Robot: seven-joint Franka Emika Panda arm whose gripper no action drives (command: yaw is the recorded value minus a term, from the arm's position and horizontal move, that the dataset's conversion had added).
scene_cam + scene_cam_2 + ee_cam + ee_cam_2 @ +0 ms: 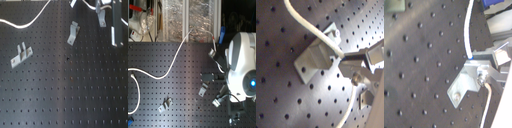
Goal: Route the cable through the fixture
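Robot fingers (342,59) grip the white cable (308,27) at the first metal clip (313,60); two other clips (21,55) on the worktop (65,95) appear unthreaded.

On the perforated board (173,95), the cable (175,59) runs from the second exterior view's left edge to the arm (242,62) at its right, clips (165,105) lying below.

The cable (172,64) is a thin white cord. It curves long across the dark perforated tabletop (158,95). In the first wrist view it (311,27) runs over a small metal clip (313,57).
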